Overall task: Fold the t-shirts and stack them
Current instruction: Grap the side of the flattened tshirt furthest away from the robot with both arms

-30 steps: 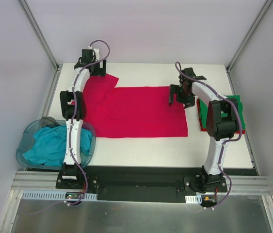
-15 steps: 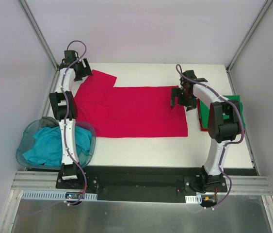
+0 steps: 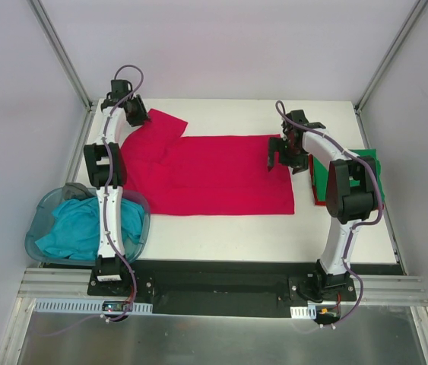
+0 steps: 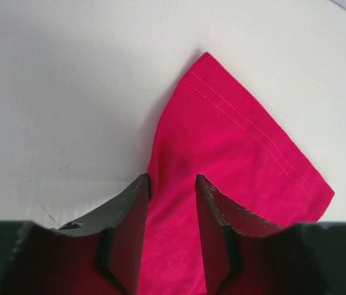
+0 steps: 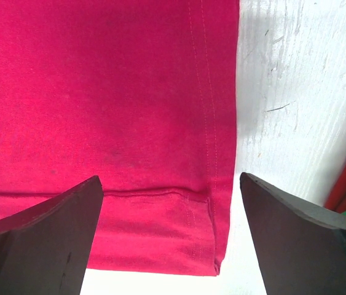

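Crimson t-shirt (image 3: 214, 175) is lying spread flat across the middle of the desk (image 3: 236, 228), body running out to the right, far sleeve (image 4: 234, 141) sticking out at the far left. Left claw (image 3: 131, 112) is sitting right on that sleeve. Left wrist view is showing both fingers (image 4: 129, 227) closing in on a puckered ridge of the red cloth, still apart, so it's not clamped on the sleeve yet. The stitched cuff edge is fanning out on the white surface just ahead of the fingertips. Right claw (image 3: 280, 156) is hanging over the shirt's far-right corner with its fingers (image 5: 43, 239) spread wide apart and nothing between them. Right wrist view is looking straight down on the hem corner and its stitch lines, with bare desk just right of the cloth edge. Can't tell whether the fingertips are touching the fabric. Green t-shirt (image 3: 369, 163) is lying folded on top of a red t-shirt (image 3: 318, 194) at the right edge of the desk, apart from the spread shirt, both partly hidden behind the right arm. Teal t-shirt (image 3: 84, 228) is lying bunched inside the blue tub (image 3: 42, 209) at the near-left, with the left arm crossing over it. Something grey (image 3: 77, 190) is poking up at the tub's far rim; can't tell what it is.
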`<state>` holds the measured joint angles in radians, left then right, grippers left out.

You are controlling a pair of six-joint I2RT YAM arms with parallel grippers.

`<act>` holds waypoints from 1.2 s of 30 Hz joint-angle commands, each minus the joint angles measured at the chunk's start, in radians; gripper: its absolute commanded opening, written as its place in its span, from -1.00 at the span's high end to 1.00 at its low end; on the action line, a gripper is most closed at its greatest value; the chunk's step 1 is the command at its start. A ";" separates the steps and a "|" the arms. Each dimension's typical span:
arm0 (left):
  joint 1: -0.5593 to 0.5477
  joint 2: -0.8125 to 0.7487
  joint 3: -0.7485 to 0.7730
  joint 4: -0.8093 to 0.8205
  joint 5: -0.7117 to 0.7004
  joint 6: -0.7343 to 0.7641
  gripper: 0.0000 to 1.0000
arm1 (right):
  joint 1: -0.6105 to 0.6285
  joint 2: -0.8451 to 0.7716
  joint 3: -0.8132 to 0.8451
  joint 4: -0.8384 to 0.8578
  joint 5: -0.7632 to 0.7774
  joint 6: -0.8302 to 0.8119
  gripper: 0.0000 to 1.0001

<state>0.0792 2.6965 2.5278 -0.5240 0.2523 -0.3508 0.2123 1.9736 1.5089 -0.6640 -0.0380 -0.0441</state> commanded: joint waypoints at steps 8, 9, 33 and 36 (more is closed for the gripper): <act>0.002 0.006 0.006 -0.018 0.027 0.004 1.00 | -0.016 -0.004 0.088 -0.039 0.024 -0.013 -0.92; 0.002 -0.003 -0.003 -0.011 0.033 0.015 1.00 | -0.019 -0.002 0.093 -0.037 0.027 -0.013 -0.92; 0.054 -0.296 -0.435 0.314 0.277 -0.066 1.00 | -0.033 0.464 0.783 -0.091 0.099 0.096 -0.92; 0.077 -0.294 -0.458 0.380 0.401 -0.097 1.00 | -0.040 0.521 0.821 -0.039 0.083 0.089 -0.95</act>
<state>0.1215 2.4809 2.0968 -0.2520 0.5007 -0.3866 0.1837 2.4382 2.2570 -0.7238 0.0628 0.0292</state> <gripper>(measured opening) 0.006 0.965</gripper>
